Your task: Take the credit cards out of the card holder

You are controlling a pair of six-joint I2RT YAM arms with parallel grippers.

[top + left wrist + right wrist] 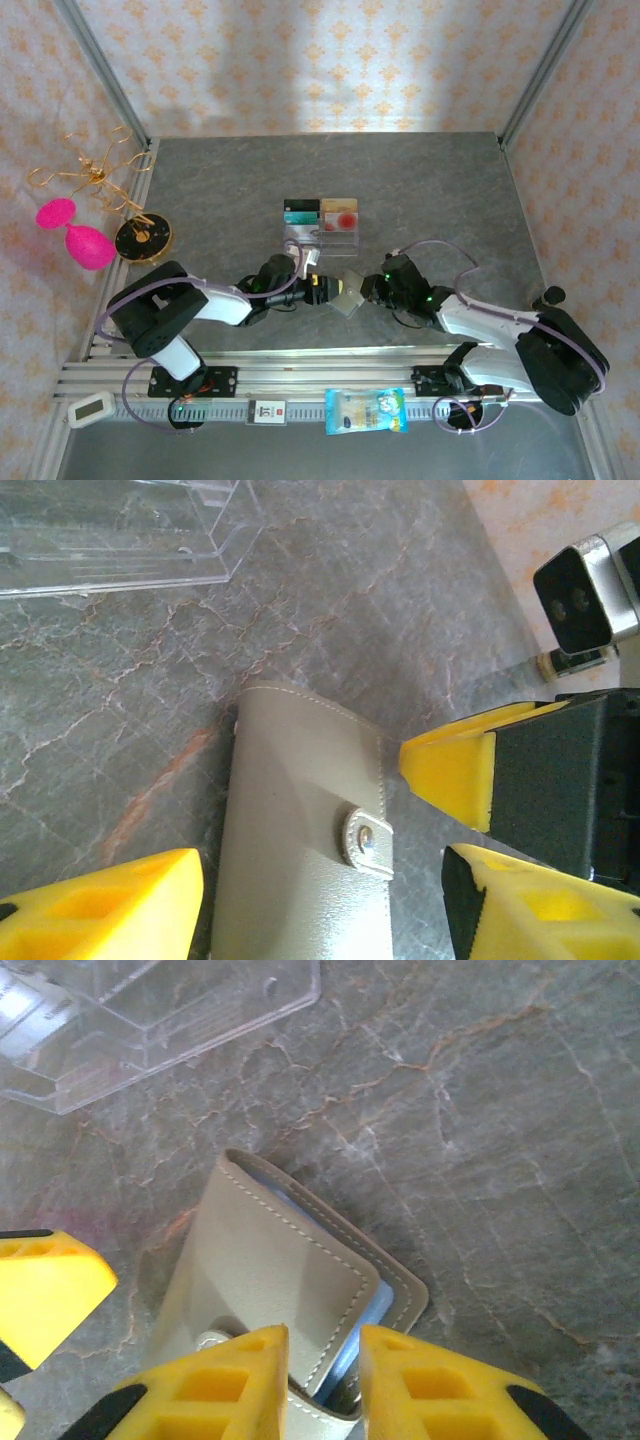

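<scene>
Holder check: the small grey-tan stitched bifold card holder (pixel 270 1270) lies closed on the grey marbled table (pixel 450 200). My left gripper (pixel 322 865) is spread wide astride it; my right gripper (pixel 323 1335) narrowly flanks its snap edge. Clamped or not, I cannot tell.

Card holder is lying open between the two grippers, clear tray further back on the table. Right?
Not quite. The card holder is folded shut, its snap tab across the cover, as the left wrist view shows. It does lie between the left gripper and the right gripper, with the clear tray further back on the table.
</scene>
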